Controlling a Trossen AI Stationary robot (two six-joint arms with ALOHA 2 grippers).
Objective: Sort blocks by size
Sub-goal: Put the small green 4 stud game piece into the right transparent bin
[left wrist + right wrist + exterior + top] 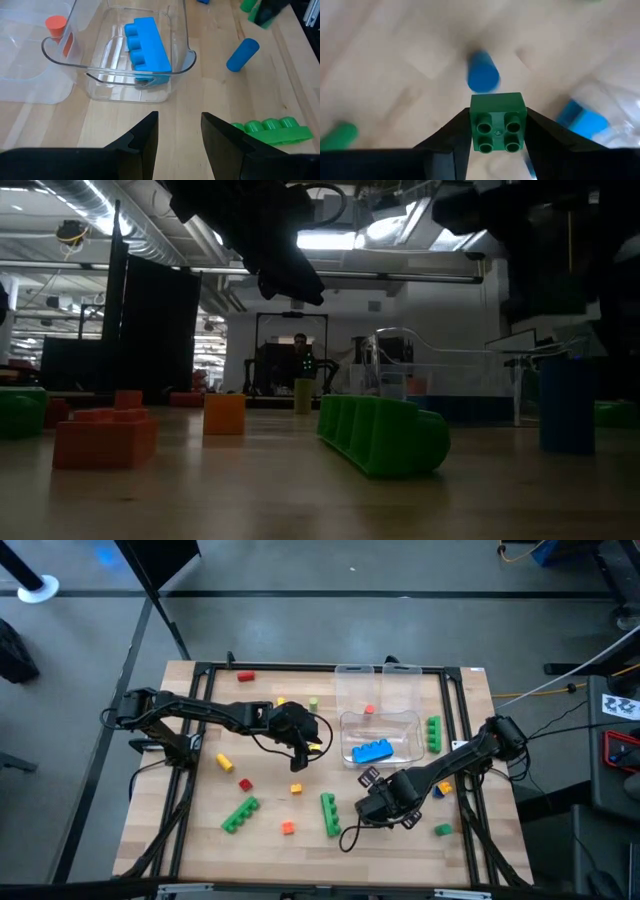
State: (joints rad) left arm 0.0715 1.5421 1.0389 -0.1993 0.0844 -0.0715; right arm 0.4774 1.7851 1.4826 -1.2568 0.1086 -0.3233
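Right gripper [498, 127], lower right of centre in the high view, is clamped on a green four-stud block [498, 123]. Left gripper [180, 132], centre frame, stands part open and empty. A blue block [372, 751] lies in the clear tray [412, 720], centre right. No legible writing.

No readable text, label, brand or number shows in any view; small black-and-white patterned markers [622, 705] beside the wooden table carry no legible characters.
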